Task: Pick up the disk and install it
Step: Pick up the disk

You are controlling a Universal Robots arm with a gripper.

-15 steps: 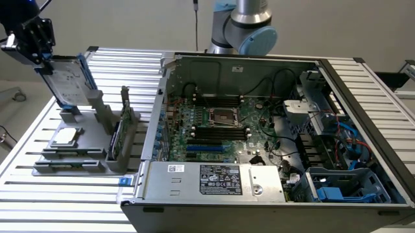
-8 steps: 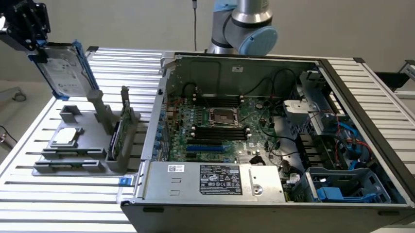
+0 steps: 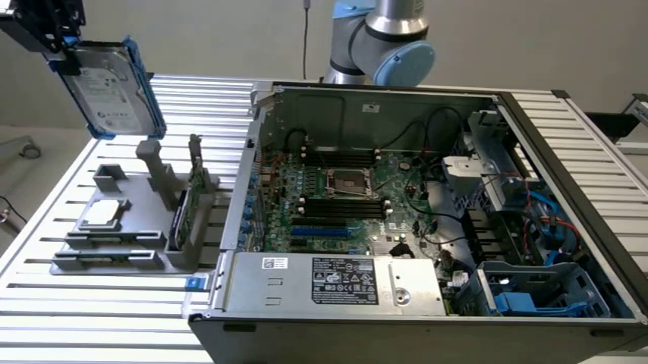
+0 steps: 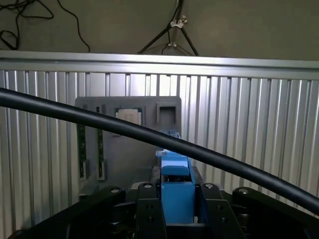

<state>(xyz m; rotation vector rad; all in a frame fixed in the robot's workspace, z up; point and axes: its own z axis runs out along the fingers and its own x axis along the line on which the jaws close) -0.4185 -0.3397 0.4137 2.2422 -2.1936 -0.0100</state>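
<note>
At the exterior view's far left the gripper has its jaws closed partway on the disk, pinching its blue side rail. The drive hangs tilted in the air, well above the grey holder. So step 1 of 2, the pick-up, looks done. Further right sits the open computer case, with 1 other blue carrier in its right end. Installing is not yet done; the disk is well apart from the case.
</note>
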